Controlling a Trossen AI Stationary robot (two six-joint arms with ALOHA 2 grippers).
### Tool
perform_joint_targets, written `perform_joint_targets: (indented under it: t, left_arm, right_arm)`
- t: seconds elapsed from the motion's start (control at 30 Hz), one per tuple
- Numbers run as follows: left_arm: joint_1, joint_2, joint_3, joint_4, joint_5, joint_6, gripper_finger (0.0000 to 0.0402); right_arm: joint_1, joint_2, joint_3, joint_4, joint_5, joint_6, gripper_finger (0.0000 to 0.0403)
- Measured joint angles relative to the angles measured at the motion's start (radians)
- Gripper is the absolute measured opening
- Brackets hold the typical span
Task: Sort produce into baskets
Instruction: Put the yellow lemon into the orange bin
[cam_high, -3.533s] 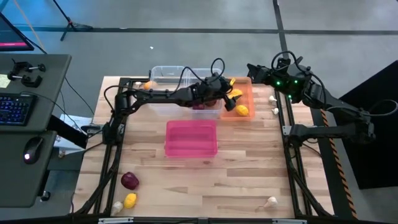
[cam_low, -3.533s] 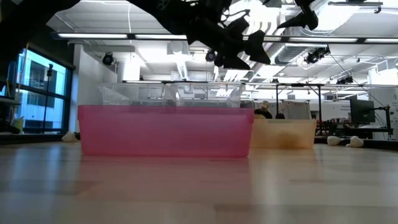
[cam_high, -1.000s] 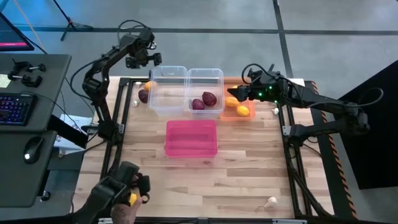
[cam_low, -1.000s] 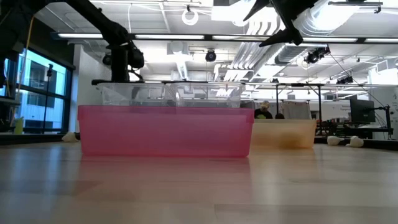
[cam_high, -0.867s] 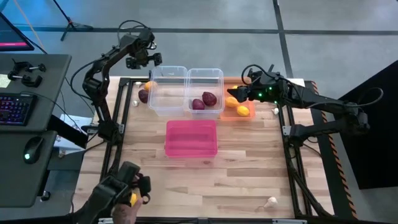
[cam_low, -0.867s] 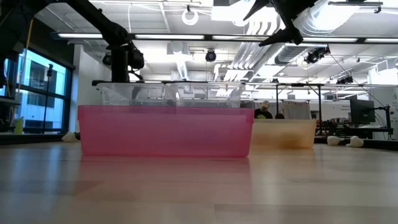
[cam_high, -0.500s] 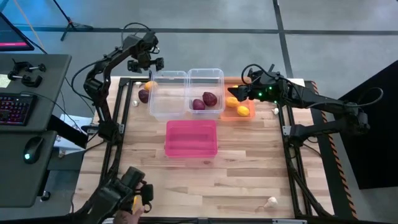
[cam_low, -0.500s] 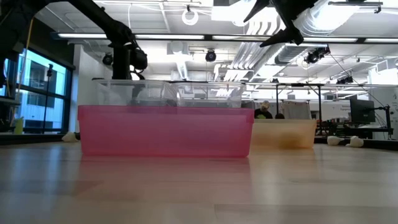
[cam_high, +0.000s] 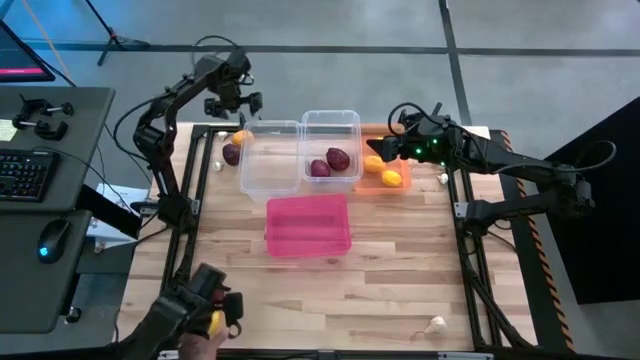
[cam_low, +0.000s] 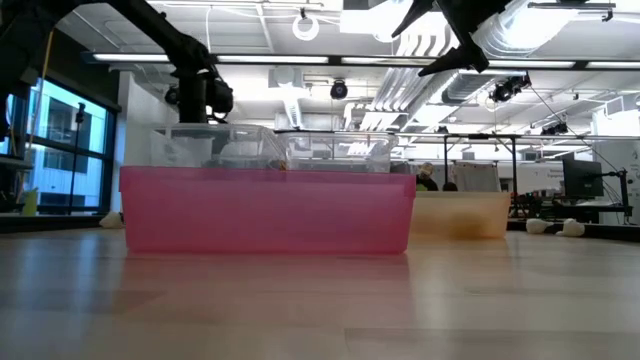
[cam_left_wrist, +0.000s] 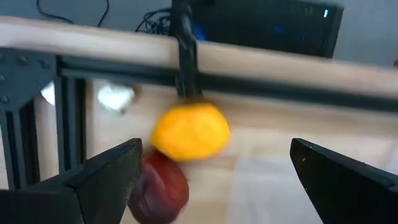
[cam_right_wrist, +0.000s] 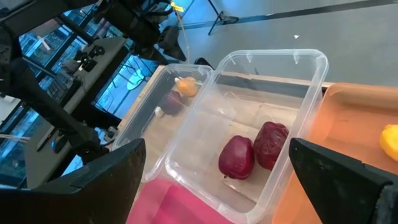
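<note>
Wooden table (cam_high: 400, 260): round yellow-orange lemon (cam_left_wrist: 190, 131) and dark red onion (cam_left_wrist: 159, 191) between wide-open, empty left gripper (cam_left_wrist: 214, 180) fingers (cam_left_wrist: 99, 180); right gripper (cam_right_wrist: 214, 180) equally spread, empty.

In the left wrist view the yellow fruit (cam_left_wrist: 190, 131) is blurry, and the red onion (cam_left_wrist: 158, 188) under it is cut off by the picture's edge. A white thing (cam_left_wrist: 115, 97) near them is too fuzzy to name. In the low view the pink bin (cam_low: 266, 210) hides most of the clear bins (cam_low: 270, 149) behind it. In the high view a person's hand (cam_high: 195, 315) at the bottom edge covers part of a yellow fruit (cam_high: 214, 321).
</note>
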Motion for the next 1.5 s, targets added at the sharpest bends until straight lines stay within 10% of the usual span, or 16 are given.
perform_joint_targets:
  t: [1.5]
  left_arm:
    - [0.036,0.122,-0.002,-0.138,0.125,0.163,0.0395]
  right_arm:
    - [-0.013,0.000,0.000,0.000,-0.135,0.058,0.0385]
